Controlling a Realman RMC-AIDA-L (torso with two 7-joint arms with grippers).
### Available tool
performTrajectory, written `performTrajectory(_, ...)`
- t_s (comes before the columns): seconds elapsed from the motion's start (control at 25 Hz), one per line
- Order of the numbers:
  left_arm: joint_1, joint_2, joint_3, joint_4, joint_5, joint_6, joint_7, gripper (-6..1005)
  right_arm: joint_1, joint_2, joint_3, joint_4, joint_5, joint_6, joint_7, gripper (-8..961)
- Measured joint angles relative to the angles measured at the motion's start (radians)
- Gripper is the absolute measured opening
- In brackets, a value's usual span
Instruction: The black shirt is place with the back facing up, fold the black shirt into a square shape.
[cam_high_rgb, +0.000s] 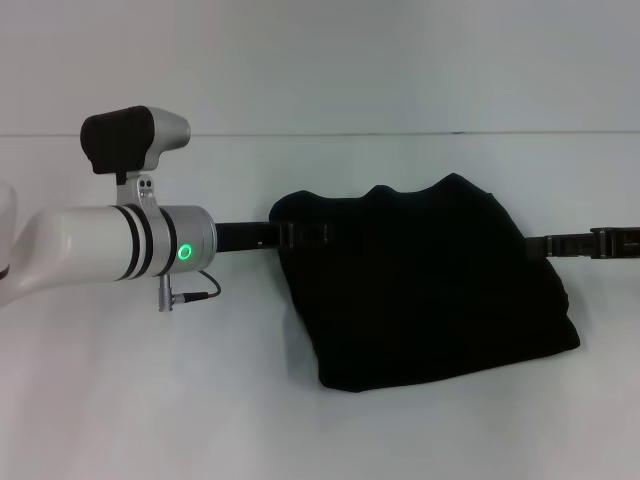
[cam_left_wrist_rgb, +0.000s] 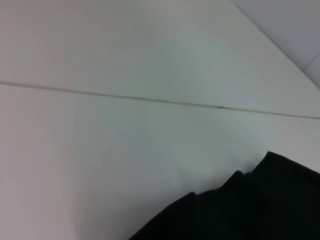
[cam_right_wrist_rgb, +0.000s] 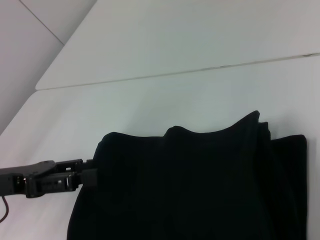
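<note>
The black shirt (cam_high_rgb: 420, 290) lies folded into a broad bundle in the middle of the white table (cam_high_rgb: 130, 400), its far edge raised and wavy. My left gripper (cam_high_rgb: 300, 236) reaches in from the left and is shut on the shirt's far left corner. It also shows in the right wrist view (cam_right_wrist_rgb: 87, 176) at the cloth's edge. My right gripper (cam_high_rgb: 535, 246) comes in from the right and is shut on the shirt's far right corner. The shirt also shows in the left wrist view (cam_left_wrist_rgb: 250, 210) and the right wrist view (cam_right_wrist_rgb: 200, 185). No lettering shows.
My left arm's white forearm (cam_high_rgb: 110, 245), with a green light and a black-capped camera housing, fills the left side. A thin seam (cam_high_rgb: 400, 135) runs across the table behind the shirt. Bare white tabletop lies in front of the shirt.
</note>
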Motion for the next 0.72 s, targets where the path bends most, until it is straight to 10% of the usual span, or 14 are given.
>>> performTrajectory(0.72,-0.002,-0.009,-0.004,0.014,-0.003,-0.027,0.009,480,-0.013,0.000,-0.001,0.002,-0.001,-0.009,-0.003,702)
